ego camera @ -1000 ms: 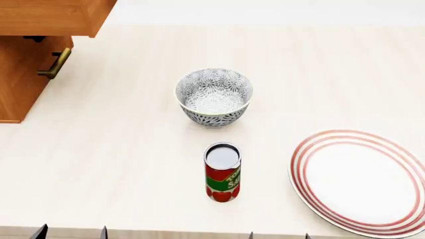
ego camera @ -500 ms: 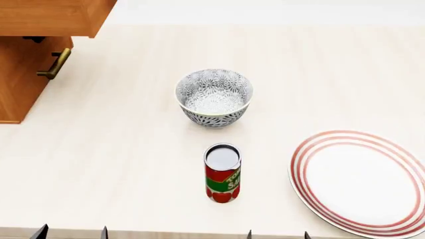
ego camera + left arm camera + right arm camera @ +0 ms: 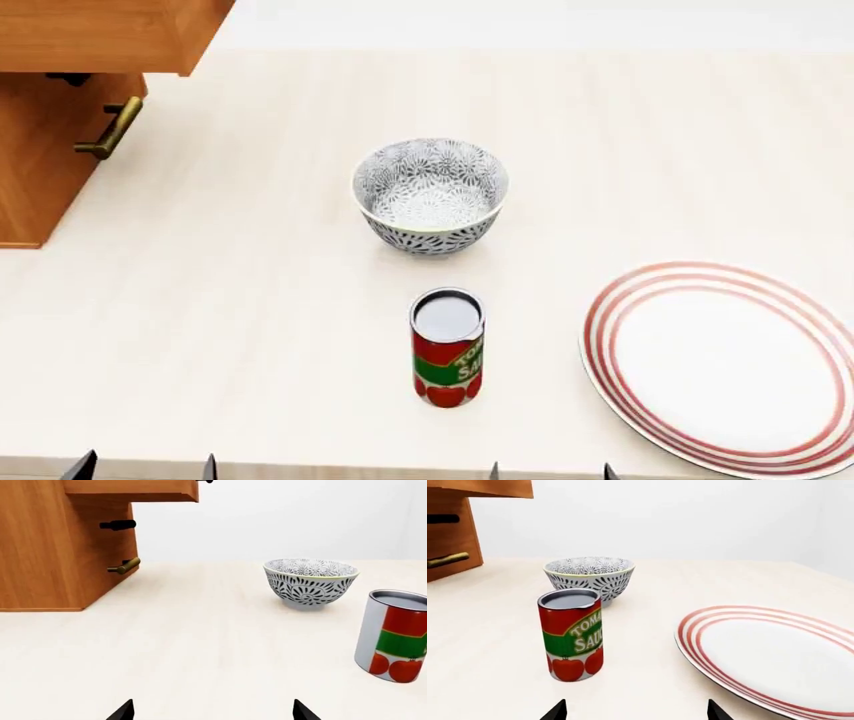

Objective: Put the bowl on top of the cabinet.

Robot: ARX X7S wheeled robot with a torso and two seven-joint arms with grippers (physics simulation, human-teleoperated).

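Bowl (image 3: 430,194), white with a dark leaf pattern inside and out, stands upright on the pale wooden tabletop (image 3: 240,300), well apart from the orange-brown cabinet (image 3: 60,110) at the far left, whose brass bar handle (image 3: 112,128) faces the table. Nearer the robot than the bowl, apart from it, stands a tomato sauce can (image 3: 446,346); its red and green label reads "TOMA… SAUC…" in the right wrist view, with tomatoes drawn below. To the can's right lies a flat white plate (image 3: 727,365) with red rings. Only the dark fingertips of the left gripper (image 3: 211,711) and right gripper (image 3: 636,711) show, spread wide and holding nothing, at the table's near edge.
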